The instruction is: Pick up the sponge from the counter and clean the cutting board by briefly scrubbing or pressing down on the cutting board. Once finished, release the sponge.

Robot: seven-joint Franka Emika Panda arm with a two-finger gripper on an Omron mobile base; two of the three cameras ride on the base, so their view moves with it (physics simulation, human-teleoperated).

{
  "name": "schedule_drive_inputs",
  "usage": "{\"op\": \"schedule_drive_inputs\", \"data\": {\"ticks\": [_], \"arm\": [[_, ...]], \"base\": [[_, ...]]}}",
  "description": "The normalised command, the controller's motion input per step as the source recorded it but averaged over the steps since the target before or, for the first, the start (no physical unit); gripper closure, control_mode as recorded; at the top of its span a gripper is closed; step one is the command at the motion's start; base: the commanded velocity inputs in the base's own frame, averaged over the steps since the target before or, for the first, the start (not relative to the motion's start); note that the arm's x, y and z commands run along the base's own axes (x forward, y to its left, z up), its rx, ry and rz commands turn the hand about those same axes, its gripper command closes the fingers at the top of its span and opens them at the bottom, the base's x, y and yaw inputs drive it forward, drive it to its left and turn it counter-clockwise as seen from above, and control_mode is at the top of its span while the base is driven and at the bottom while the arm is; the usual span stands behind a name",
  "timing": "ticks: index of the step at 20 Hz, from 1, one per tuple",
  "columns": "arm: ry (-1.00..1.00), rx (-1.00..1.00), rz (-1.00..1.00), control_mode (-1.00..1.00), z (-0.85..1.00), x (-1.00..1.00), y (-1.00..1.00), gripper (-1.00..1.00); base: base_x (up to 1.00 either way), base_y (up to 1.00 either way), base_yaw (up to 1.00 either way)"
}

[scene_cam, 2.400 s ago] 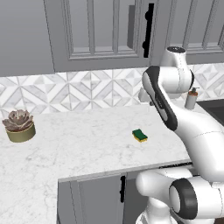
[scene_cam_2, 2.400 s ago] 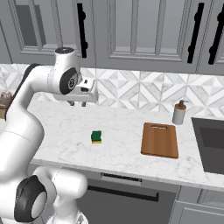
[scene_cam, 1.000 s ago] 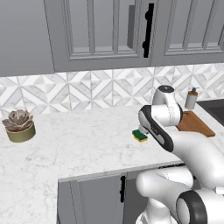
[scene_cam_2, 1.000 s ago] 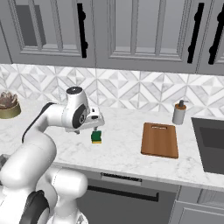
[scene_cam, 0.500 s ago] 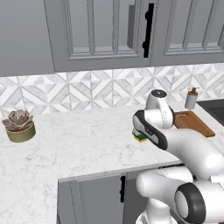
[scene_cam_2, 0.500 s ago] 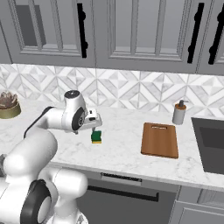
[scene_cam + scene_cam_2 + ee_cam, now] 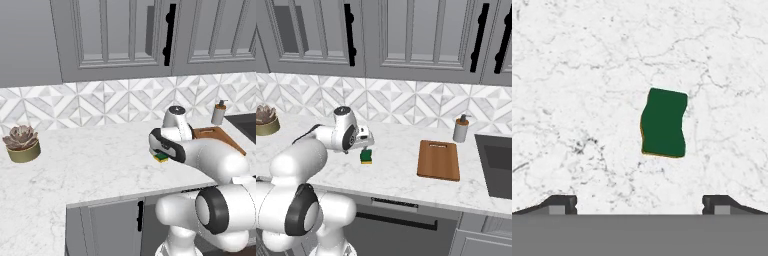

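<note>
The small rectangular sponge [image 7: 663, 123], dark green on top over a thin yellow body, lies flat on the broad white marble counter [image 7: 401, 172] with faint grey veining, green side up, about midway between the counter's front and back edges. Its long sides look slightly wavy. The flat, thin, reddish-brown wooden cutting board [image 7: 439, 159] lies flat on the same counter, well apart to the sponge's right, its top bare and its long side running from near to far.
</note>
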Motion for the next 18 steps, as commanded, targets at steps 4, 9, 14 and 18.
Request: {"op": "schedule_drive_inputs", "data": {"ticks": [4,9,14,18], "arm": [[0.0,0.0,0.0,-1.0,-0.19,0.26,0.0,-1.0],[0.0,0.0,0.0,-1.0,-0.2,0.26,0.0,-1.0],[0.0,0.0,0.0,-1.0,-0.18,0.32,0.0,-1.0],[0.0,0.0,0.0,-1.0,-0.18,0.34,0.0,-1.0]], "base": [[0.0,0.0,0.0],[0.0,0.0,0.0],[0.0,0.0,0.0],[0.0,0.0,0.0]]}}
